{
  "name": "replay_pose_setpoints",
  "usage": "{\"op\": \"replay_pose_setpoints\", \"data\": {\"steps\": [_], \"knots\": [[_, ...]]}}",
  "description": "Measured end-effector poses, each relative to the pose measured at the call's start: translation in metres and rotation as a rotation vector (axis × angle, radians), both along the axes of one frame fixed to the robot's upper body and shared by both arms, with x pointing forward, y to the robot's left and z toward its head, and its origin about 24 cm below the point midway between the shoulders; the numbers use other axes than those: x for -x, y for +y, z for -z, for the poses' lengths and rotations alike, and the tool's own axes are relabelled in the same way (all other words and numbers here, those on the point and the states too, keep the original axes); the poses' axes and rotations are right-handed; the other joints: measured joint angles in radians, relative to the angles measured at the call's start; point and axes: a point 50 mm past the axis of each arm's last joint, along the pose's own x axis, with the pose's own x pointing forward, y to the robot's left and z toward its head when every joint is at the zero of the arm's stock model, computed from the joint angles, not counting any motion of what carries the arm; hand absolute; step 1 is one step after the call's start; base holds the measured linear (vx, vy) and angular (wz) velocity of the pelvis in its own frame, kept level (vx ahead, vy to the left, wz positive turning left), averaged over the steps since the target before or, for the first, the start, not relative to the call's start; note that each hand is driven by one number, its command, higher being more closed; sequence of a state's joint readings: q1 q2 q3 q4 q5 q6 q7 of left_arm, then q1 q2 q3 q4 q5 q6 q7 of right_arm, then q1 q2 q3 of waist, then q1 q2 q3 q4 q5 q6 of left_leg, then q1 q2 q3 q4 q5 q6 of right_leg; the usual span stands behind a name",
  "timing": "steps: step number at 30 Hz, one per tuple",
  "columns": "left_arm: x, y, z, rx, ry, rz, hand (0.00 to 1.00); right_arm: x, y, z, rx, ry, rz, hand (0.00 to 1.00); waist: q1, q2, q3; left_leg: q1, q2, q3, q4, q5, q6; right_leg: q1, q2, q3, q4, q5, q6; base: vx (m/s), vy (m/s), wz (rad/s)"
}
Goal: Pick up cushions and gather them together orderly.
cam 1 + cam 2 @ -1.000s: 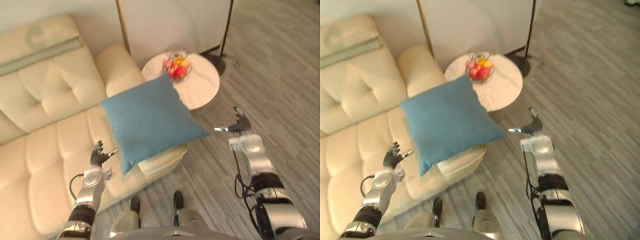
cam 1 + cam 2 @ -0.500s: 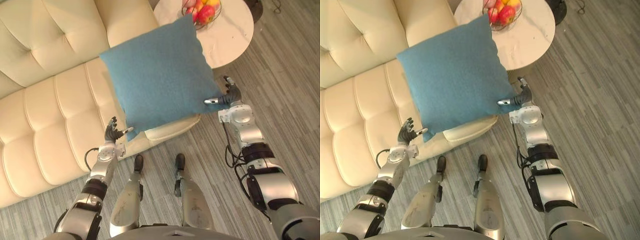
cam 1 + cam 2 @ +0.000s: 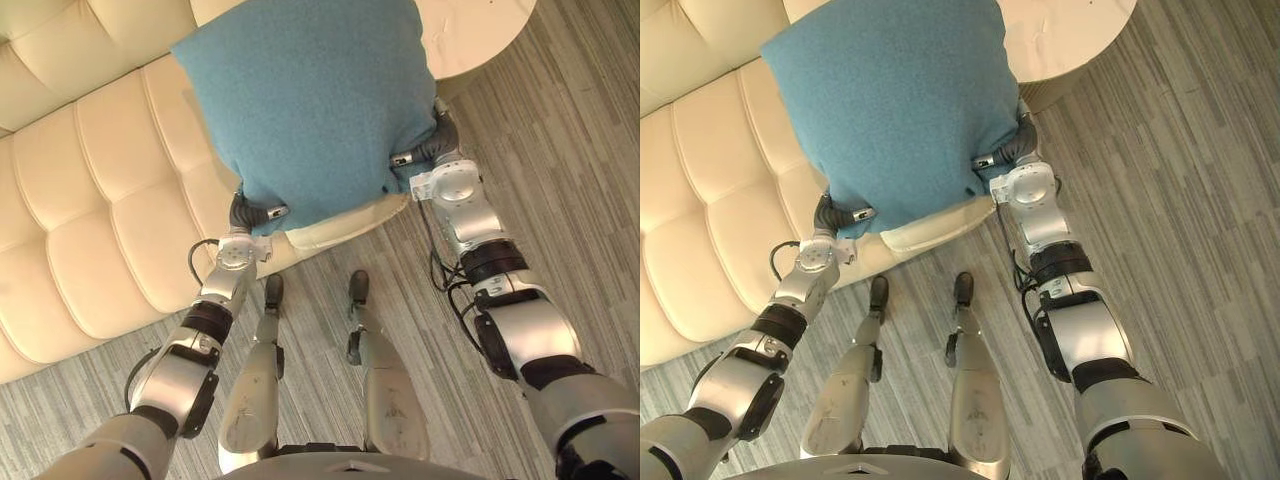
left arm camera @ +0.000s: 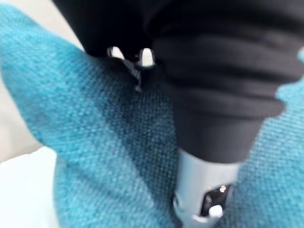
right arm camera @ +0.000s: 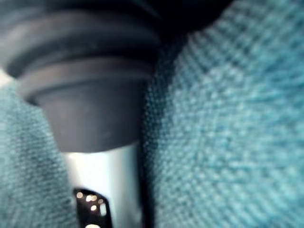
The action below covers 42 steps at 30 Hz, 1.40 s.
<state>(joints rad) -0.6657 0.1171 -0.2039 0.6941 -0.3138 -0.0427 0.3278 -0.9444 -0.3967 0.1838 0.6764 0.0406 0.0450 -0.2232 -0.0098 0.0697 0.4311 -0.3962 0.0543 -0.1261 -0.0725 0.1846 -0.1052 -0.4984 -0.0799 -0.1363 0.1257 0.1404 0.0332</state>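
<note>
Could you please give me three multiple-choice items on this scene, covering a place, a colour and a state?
1. Where is the left hand? A at the near left corner of the cushion; B at its far edge; C well away from it.
2. What colour is the cushion? A cream; B blue; C red.
3. How many hands touch the cushion? A none; B one; C both.
Answers: 1 A, the hand sits at that corner, over the sofa. 2 B, its cloth is plainly blue. 3 C, the right hand is at the other near corner, and both wrist views show cloth against the hands.
</note>
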Motion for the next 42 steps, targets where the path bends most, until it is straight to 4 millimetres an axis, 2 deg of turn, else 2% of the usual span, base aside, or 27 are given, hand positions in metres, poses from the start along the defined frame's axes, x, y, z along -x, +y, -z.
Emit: {"op": "replay_pose_setpoints", "data": {"steps": [3, 11, 19, 21, 29, 30, 34, 38, 42], "knots": [[-0.002, 0.000, -0.005, 0.001, -0.011, -0.017, 1.00, 0.002, 0.006, -0.007, -0.014, -0.033, -0.024, 1.00, 0.004, 0.000, 0.000, -0.003, 0.006, 0.035, -0.001, 0.000, 0.000, -0.014, 0.002, 0.015, 0.010, -0.001, -0.001, -0.04, -0.049, -0.13], [-0.006, 0.009, -0.017, -0.015, -0.051, -0.048, 1.00, 0.013, 0.010, -0.003, -0.119, -0.083, -0.083, 1.00, 0.005, -0.001, 0.000, 0.014, 0.018, 0.074, -0.003, 0.012, -0.002, -0.004, 0.003, 0.016, 0.029, -0.009, -0.003, -0.02, -0.022, 0.02], [-0.004, 0.013, -0.036, 0.010, -0.139, -0.071, 1.00, 0.025, 0.014, 0.034, -0.286, -0.029, -0.100, 1.00, 0.013, -0.002, 0.000, 0.070, 0.022, 0.070, -0.004, 0.011, 0.004, 0.064, 0.009, 0.008, 0.012, -0.017, -0.002, 0.00, -0.035, 0.03], [-0.001, 0.014, -0.039, 0.018, -0.158, -0.072, 1.00, 0.029, 0.016, 0.048, -0.329, 0.006, -0.101, 1.00, 0.012, -0.002, -0.001, 0.088, 0.024, 0.066, -0.005, 0.010, 0.004, 0.093, 0.012, 0.001, -0.005, -0.017, -0.002, 0.02, -0.048, 0.08], [0.022, 0.014, -0.042, 0.058, -0.232, -0.054, 1.00, 0.052, 0.018, 0.077, -0.439, 0.034, -0.109, 1.00, 0.008, -0.007, -0.004, 0.154, 0.026, 0.055, -0.005, -0.004, -0.005, 0.202, 0.020, -0.021, -0.072, -0.008, -0.001, 0.04, -0.025, 0.07], [0.030, 0.016, -0.039, 0.056, -0.243, -0.055, 1.00, 0.059, 0.020, 0.086, -0.456, 0.047, -0.112, 1.00, 0.009, -0.012, -0.020, 0.171, 0.027, 0.057, -0.005, -0.012, -0.005, 0.233, 0.027, -0.024, -0.100, -0.002, -0.001, 0.07, -0.014, 0.03], [0.043, 0.018, -0.029, 0.062, -0.231, -0.059, 1.00, 0.070, 0.024, 0.106, -0.494, 0.099, -0.107, 1.00, 0.009, -0.026, -0.068, 0.200, 0.033, 0.057, -0.005, -0.026, -0.008, 0.287, 0.038, -0.027, -0.153, 0.012, -0.004, 0.06, -0.017, 0.01], [0.060, 0.020, -0.021, 0.067, -0.231, -0.059, 1.00, 0.086, 0.028, 0.128, -0.590, 0.165, -0.124, 1.00, 0.016, -0.027, -0.129, 0.249, 0.042, 0.064, -0.005, -0.048, -0.011, 0.347, 0.050, -0.024, -0.185, 0.012, -0.005, 0.06, -0.016, -0.03], [0.076, 0.021, -0.021, 0.092, -0.250, -0.063, 1.00, 0.099, 0.033, 0.132, -0.659, 0.164, -0.148, 1.00, 0.024, -0.025, -0.172, 0.304, 0.050, 0.071, 0.001, -0.069, -0.015, 0.406, 0.060, -0.017, -0.198, 0.004, -0.008, 0.05, -0.005, -0.07]]}}
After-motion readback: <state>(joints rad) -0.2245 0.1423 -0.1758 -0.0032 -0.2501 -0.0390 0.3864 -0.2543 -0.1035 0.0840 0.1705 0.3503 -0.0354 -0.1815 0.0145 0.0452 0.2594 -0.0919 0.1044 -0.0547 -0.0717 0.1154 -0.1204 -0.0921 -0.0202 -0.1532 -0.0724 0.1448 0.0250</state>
